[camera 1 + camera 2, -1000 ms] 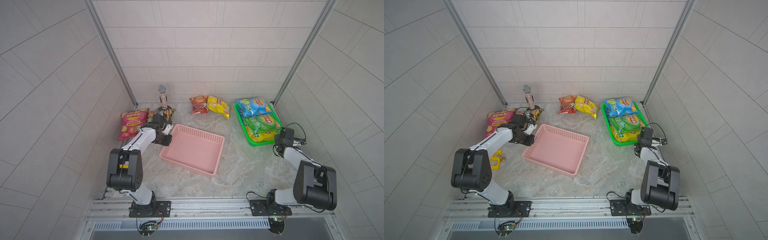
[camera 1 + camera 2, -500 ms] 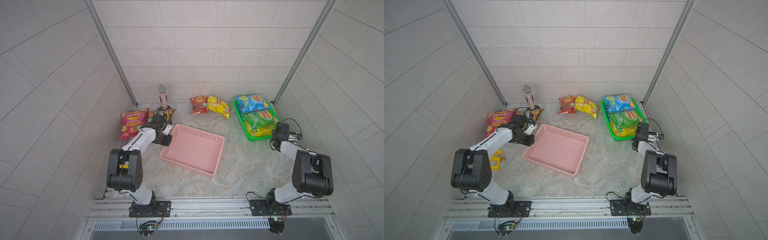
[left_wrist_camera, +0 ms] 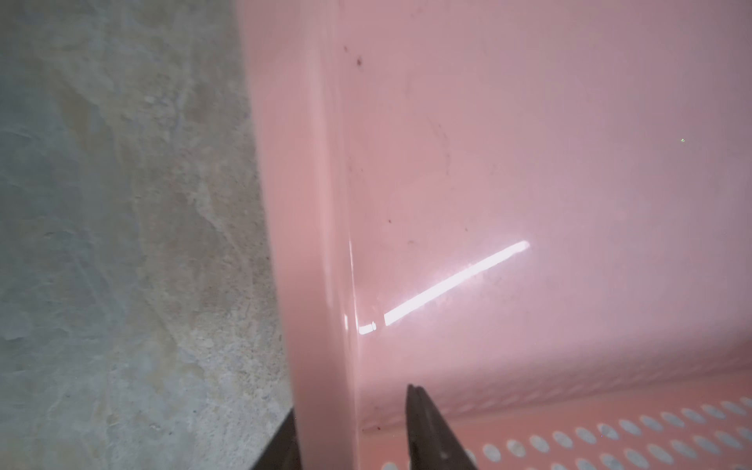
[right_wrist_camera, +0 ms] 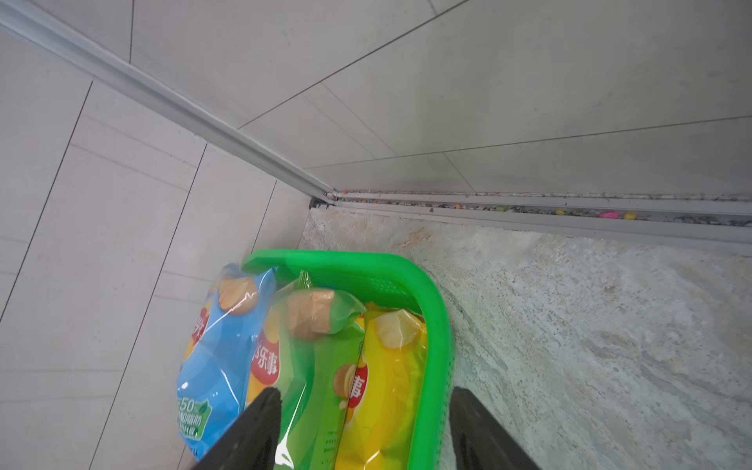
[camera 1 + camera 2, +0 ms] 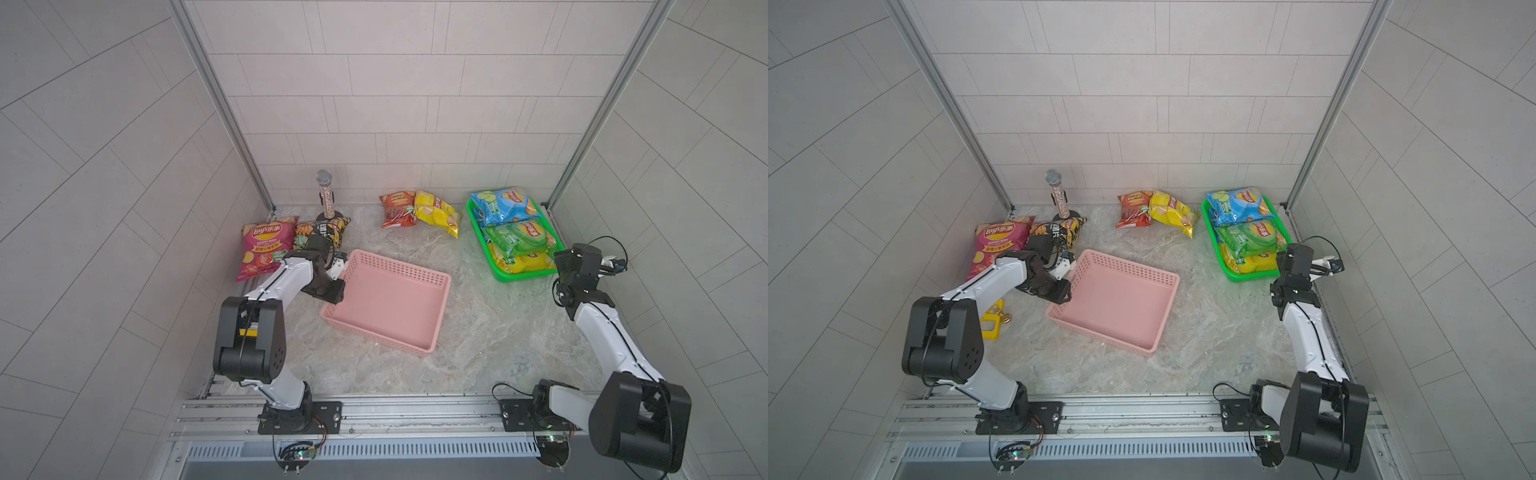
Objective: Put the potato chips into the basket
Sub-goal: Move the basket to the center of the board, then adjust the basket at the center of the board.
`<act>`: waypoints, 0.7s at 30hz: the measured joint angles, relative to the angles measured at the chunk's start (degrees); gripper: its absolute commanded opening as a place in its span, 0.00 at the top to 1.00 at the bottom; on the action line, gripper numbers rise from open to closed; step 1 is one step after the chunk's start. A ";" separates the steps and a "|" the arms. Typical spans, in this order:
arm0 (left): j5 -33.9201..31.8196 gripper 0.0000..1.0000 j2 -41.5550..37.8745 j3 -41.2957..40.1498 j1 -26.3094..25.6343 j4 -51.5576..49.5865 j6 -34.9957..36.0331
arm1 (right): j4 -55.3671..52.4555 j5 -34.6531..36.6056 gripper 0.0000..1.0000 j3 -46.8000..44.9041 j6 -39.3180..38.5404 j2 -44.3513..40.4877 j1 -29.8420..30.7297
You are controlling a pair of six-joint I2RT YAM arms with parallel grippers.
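Straddling perforated pink basket (image 3: 309,203) wall — left gripper (image 3: 350,401).

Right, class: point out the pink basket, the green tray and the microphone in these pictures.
pink basket (image 5: 399,269), in a top view, on its far perforated wall.
green tray (image 5: 513,276), in a top view, on its near rim.
microphone (image 5: 324,178), in a top view, on its grey head.

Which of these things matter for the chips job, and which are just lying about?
Job: pink basket, magenta bag, black bag, red bag, yellow bag, plus blue bag, green bag and second yellow bag in the green tray.
Lying about: microphone, yellow item beside the left arm.
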 measured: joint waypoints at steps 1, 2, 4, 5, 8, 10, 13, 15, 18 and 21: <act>0.15 0.42 -0.59 0.02 0.00 -0.74 0.37 | -1.92 -1.05 0.30 0.48 -1.09 -0.94 0.98; 0.24 0.38 -1.51 0.13 0.00 -1.64 0.74 | -3.87 -2.12 0.30 1.09 -2.25 -1.73 2.29; 0.37 0.34 -3.58 0.96 0.00 -3.78 1.42 | -7.52 -3.76 0.30 2.54 -4.57 -2.97 5.64; 0.42 0.34 -4.57 1.60 0.00 -4.61 1.73 | -9.35 -4.31 0.30 3.34 -5.64 -3.63 7.87; 0.50 0.25 -8.50 4.79 0.04 -7.63 2.36 | -14.21 -5.16 0.30 5.14 -8.66 -6.08 17.68; 0.52 0.12 -11.08 6.36 0.20 -8.98 2.29 | -16.72 -5.40 0.30 5.42 -9.88 -7.13 25.94; -0.15 0.00 -15.37 6.88 1.22 -9.70 0.48 | -21.00 -5.46 0.30 5.46 -11.10 -6.25 38.73; -0.59 0.00 -17.84 6.71 2.99 -9.53 -0.76 | -23.74 -5.42 0.30 5.40 -11.28 -4.33 45.79; -1.79 0.00 -20.72 5.03 5.73 -7.96 -2.62 | -25.83 -5.57 0.32 4.02 -10.93 -1.07 54.29; -2.38 0.00 -21.75 2.95 6.91 -7.21 -3.74 | -26.23 -6.05 0.33 1.62 -10.34 2.10 59.65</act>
